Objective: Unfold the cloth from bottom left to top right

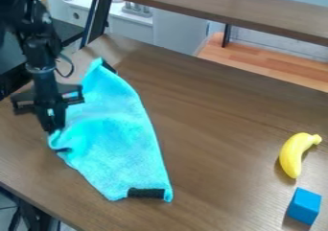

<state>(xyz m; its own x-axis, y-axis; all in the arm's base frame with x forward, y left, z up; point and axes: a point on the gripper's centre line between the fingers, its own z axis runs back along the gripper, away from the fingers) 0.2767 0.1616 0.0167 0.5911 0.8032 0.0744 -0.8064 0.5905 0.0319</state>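
"Turquoise in colour: place the cloth (122, 141) left of centre on the brown table (217, 124), lying folded and rumpled, narrow toward the top, broader below."

"And the black gripper (53, 127)?"

"At the cloth's left edge, low and pointing down, just above a dark patch (63, 150). Nearly closed, apparently pinching fabric."

"Which step, on this evidence?"

"Likely the grasp at the lower left, with the unfolding to come."

"And next?"

"Probably secure the upper layer alone, raise gently, then sweep toward the top right and lower to lay flat."

"Any risk worth printing?"

"Perhaps dragging the whole cloth along instead of opening the fold, or losing the edge midway. Note also, at far right, the yellow banana (293, 153) above the blue block (303, 206), both well apart from the cloth."
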